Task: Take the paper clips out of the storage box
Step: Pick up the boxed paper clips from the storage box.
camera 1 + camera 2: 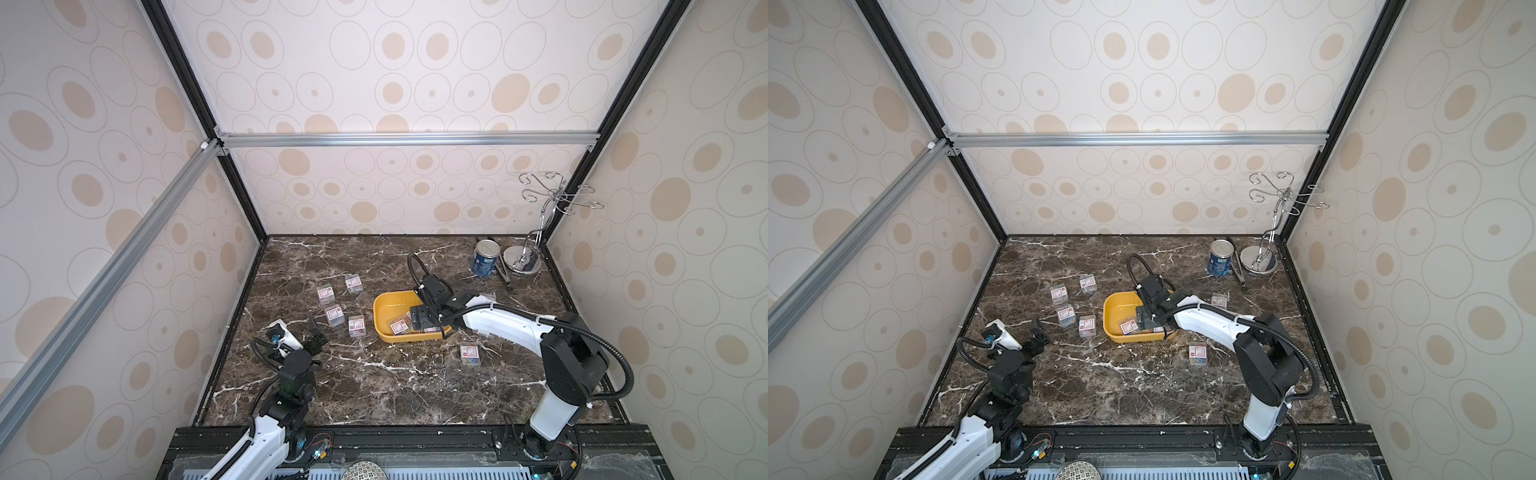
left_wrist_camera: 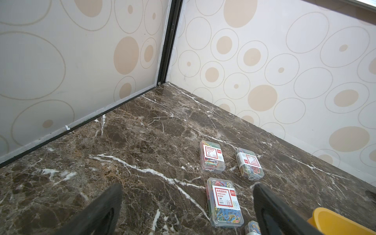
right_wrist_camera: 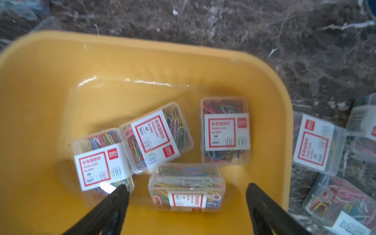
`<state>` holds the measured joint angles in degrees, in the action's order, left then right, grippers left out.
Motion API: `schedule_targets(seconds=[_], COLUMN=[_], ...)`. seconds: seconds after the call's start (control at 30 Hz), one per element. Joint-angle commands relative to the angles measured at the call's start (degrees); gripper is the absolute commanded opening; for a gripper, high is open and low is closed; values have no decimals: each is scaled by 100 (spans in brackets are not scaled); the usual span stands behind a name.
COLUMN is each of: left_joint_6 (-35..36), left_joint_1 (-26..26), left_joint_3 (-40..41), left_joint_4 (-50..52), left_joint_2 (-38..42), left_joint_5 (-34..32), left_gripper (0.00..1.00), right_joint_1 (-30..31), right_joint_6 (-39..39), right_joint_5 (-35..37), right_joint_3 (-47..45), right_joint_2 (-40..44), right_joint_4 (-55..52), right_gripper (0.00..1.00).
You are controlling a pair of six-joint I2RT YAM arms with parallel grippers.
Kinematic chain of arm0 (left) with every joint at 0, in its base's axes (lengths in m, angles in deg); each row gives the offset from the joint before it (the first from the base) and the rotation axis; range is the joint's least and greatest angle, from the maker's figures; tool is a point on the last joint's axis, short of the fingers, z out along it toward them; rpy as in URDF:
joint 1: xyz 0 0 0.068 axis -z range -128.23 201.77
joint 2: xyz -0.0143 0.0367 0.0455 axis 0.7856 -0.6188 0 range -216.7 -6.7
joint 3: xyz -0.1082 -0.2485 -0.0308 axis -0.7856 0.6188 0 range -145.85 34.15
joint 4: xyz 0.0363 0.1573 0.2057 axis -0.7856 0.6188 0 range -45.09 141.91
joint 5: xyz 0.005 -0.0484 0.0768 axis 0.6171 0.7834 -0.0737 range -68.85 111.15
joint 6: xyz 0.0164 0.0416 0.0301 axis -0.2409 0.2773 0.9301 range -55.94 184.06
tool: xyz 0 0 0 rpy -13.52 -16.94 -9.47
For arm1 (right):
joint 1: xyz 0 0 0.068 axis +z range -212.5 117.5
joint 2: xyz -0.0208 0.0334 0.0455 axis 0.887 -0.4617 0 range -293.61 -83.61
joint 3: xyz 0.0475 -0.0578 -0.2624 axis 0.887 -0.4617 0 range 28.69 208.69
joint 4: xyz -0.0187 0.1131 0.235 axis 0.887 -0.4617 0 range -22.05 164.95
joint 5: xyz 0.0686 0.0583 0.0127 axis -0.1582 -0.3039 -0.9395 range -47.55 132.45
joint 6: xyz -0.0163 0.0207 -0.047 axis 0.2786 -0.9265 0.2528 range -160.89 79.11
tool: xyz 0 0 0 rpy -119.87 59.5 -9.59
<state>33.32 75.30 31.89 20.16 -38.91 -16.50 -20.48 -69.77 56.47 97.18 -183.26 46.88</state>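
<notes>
Storage box: yellow tray, mid-surface; right arm reaches over it; not empty yet.
Paper clips inside: 4 clear boxes, bunched toward one end of the storage box.
Paper clips out: 4 just beside the storage box on the left gripper side; 1 near it, toward the robot's base; at least 2 near it, past or under the right arm.
Progress: judged a bit over half, at least 7 out vs 4 left, if none is hidden.
Right gripper: down in the storage box, jaws wide apart either side of one clip box, clear of it; holds nothing.
Left gripper: jaws at full spread, empty, outside the storage box, near the 4.
Right wrist view only: full count inside; in both top views the right arm covers most of it, approx 2 labels peek out.
Top views only: both arms at once, plus the whole blue can & chrome stand well beyond the storage box.
Left wrist view only: 3 outside boxes close up w/ readable labels, a sliver of a 4th, one corner of the storage box; nothing of its inside.
</notes>
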Motion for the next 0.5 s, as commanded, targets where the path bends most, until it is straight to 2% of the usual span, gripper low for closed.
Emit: schedule_targets(seconds=[0.0,0.2,0.47], left_joint_6=[-134,-136,-134], left_joint_1=[-15,-15,-14], left_joint_3=[-73,-73,-66], left_joint_4=[41,40,38], left_joint_2=[11,11,15], left_joint_5=[-122,-123,-129], left_gripper=[100,100,100], right_joint_1=[-2,52,45], right_joint_6=[-291,-249,-271], right_joint_5=[82,22,75], right_joint_3=[-47,125,355], right_joint_2=[-199,-519,-988], right_joint_4=[-231,-227,-236], right_gripper=[93,96,86])
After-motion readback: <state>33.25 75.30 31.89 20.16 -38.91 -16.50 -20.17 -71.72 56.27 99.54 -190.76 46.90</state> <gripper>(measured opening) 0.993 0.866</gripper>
